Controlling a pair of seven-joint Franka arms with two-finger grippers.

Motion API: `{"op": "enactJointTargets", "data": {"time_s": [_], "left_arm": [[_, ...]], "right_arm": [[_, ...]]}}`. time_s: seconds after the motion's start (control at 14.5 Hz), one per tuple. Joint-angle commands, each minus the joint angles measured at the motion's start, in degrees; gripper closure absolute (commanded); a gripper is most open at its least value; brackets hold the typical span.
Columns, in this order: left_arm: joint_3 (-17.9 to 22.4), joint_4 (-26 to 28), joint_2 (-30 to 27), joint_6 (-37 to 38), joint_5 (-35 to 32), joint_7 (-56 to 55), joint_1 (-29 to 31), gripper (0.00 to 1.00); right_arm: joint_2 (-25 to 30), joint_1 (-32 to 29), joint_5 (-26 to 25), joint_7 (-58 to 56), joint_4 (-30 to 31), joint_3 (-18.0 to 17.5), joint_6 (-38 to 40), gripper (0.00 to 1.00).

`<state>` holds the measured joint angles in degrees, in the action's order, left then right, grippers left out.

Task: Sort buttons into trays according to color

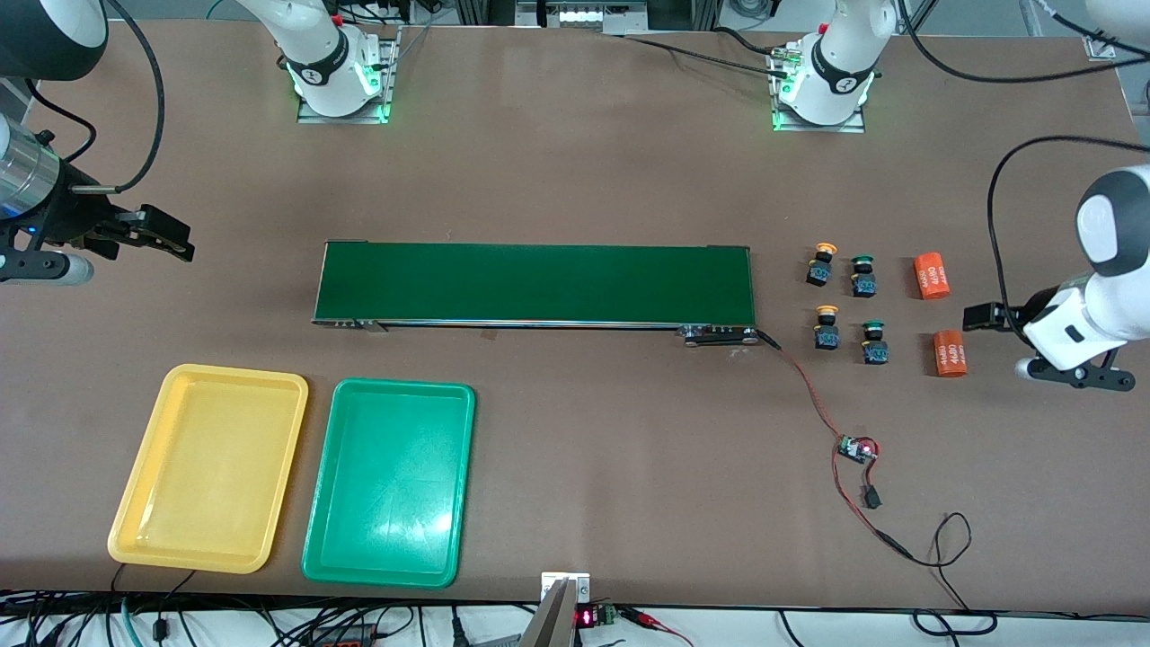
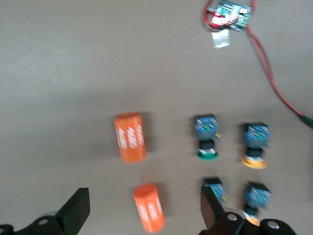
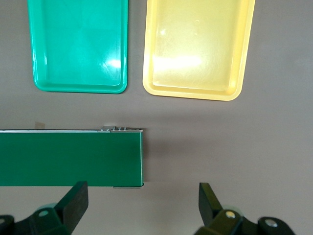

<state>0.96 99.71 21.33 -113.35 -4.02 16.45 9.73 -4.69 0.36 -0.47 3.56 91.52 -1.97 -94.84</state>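
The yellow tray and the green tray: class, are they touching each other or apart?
Apart. The front view shows a strip of bare table between the yellow tray and the green tray; the right wrist view shows the same gap.

Lighting: bright, even, overhead. Glare: white hotspot at 5 o'clock on the green tray (image 1: 388, 481); softer sheen on the yellow tray (image 1: 208, 467). Shadows: short, soft, beside the orange cylinders (image 2: 130, 137). Focus: left wrist view slightly blurred; front and right wrist views sharp.
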Motion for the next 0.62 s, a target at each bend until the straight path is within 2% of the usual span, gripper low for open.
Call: {"op": "enactJointTargets", "data": {"time_s": [0.0,0.21,0.34,0.55], "left_arm": [[-0.1,7.8,-1.1,-10.2,-2.2,1.3,1.8,0.0],[-0.1,14.3,0.6,-24.2,-2.6,1.4,4.0,0.0],[-0.2,16.2,2.2,-28.2,-2.7,2.5,5.5,0.0],[-0.5,16.2,4.7,-31.0,-2.6,4.3,6.5,0.01]], "right_arm": [[-0.1,0.0,-0.7,-0.2,-0.6,0.0,0.2,0.0],[-0.1,-0.2,-0.7,-0.2,-0.6,0.0,0.4,0.0],[-0.1,-0.2,-0.7,-0.2,-0.6,0.0,0.5,0.0],[-0.1,-0.5,-0.6,-0.4,-0.6,0.0,0.1,0.0]]}}
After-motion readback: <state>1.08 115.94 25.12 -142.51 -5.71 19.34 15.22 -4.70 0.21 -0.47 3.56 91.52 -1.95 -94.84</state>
